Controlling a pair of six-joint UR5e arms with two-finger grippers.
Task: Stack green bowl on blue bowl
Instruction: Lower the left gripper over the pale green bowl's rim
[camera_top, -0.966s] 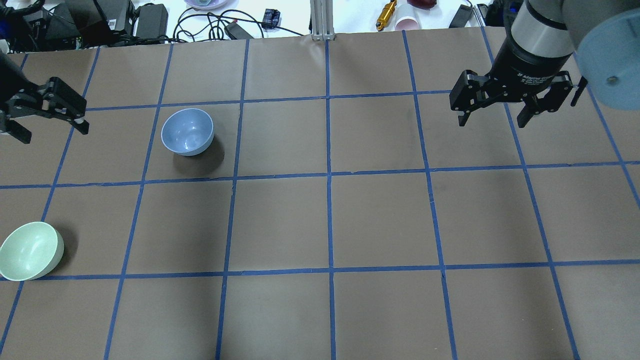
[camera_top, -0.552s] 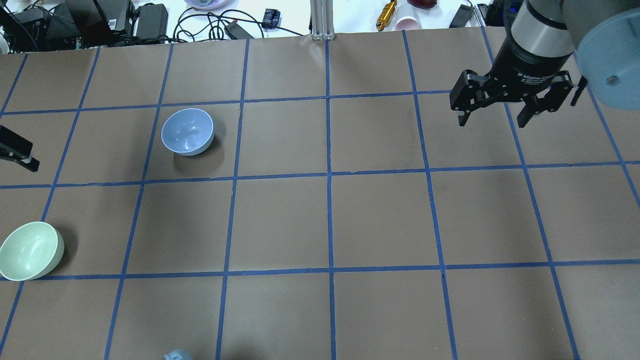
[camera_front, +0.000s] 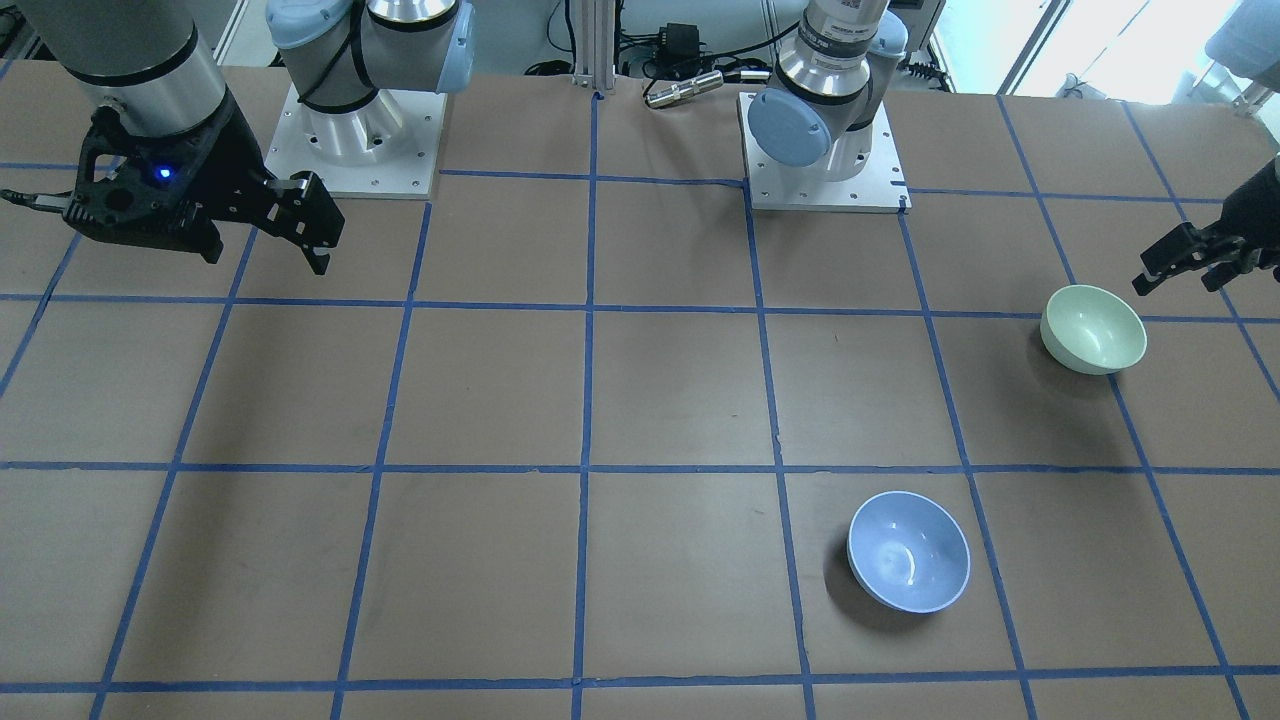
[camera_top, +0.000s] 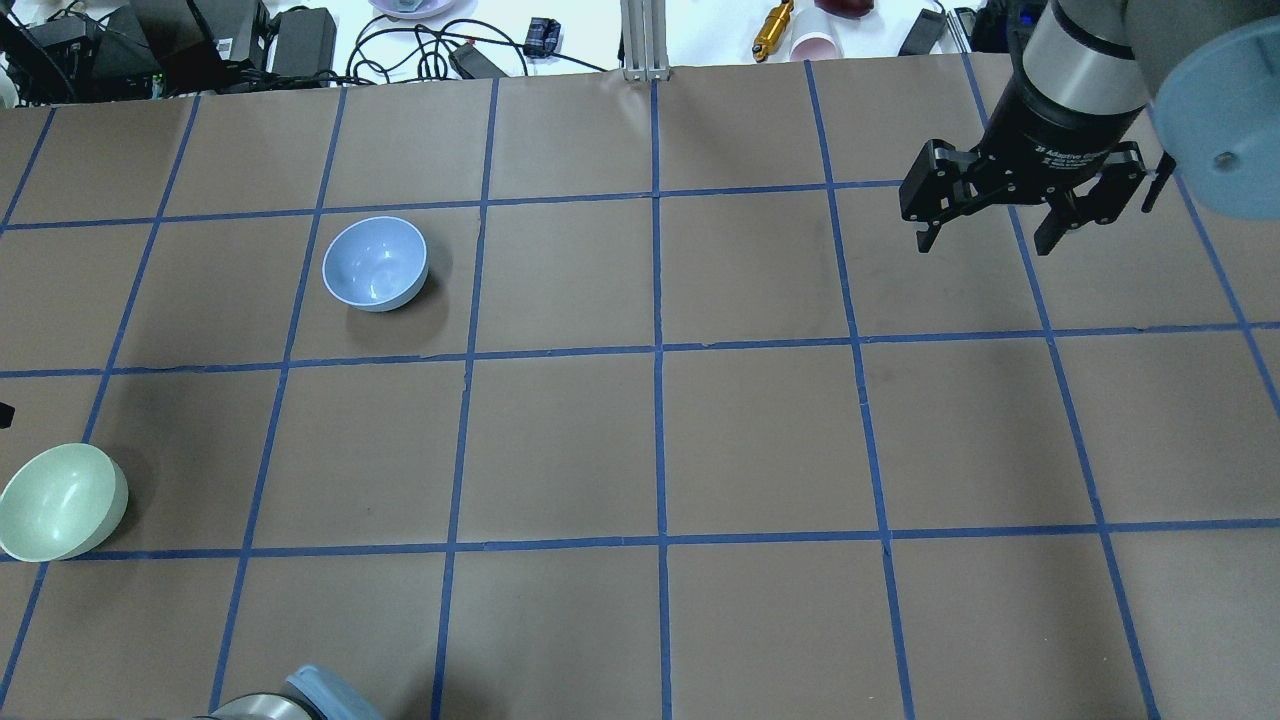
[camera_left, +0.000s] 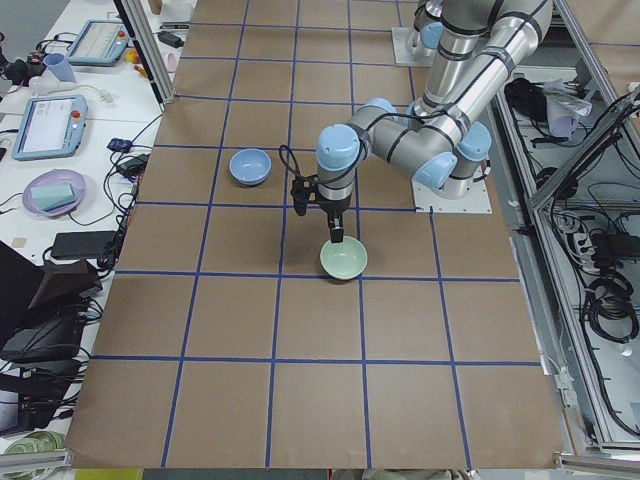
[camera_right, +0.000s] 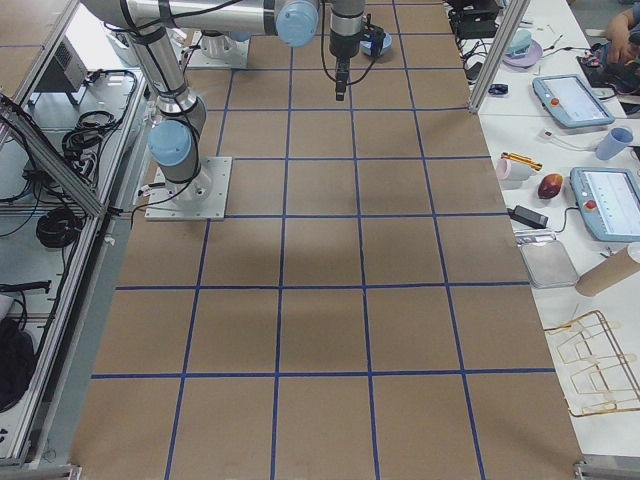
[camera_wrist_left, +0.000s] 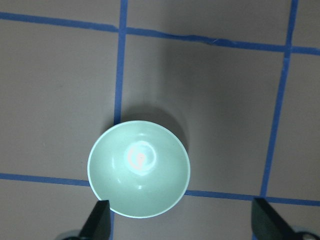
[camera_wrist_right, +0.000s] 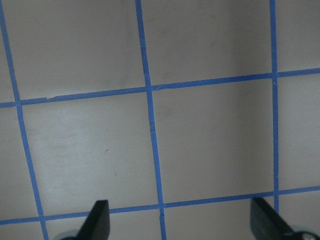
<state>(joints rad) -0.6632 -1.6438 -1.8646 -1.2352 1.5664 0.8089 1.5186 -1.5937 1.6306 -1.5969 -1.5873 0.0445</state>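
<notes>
**Left pincer wide open above the green bowl, nothing held**

The green bowl (camera_wrist_left: 139, 168) stood upright and empty on the table (camera_top: 760, 440), far out toward the robot's left edge, its base covering a crossing of the blue tape lines (camera_top: 655, 350). The left gripper (camera_wrist_left: 182, 222) hung above it with its jaws spread wide and nothing between them. In the left wrist view the bowl did not sit centred in that gap. It lay over toward one finger (camera_wrist_left: 100, 222), whose tip overlapped the bowl's rim in the picture, while the other finger (camera_wrist_left: 267, 222) stood well clear of the far side. Most of the bowl also lay ahead of the fingertips rather than between them. From the table's left end, the pincer pointed straight down, well above the bowl's rim. It did not touch the rim.

The blue bowl (camera_top: 375, 263) stood upright and empty too, in a square farther from the robot and farther in from the edge, well apart from the green one.

The right gripper (camera_top: 985, 240) hovered over bare table on the robot's right side, its jaws parted wide and holding nothing.
</notes>
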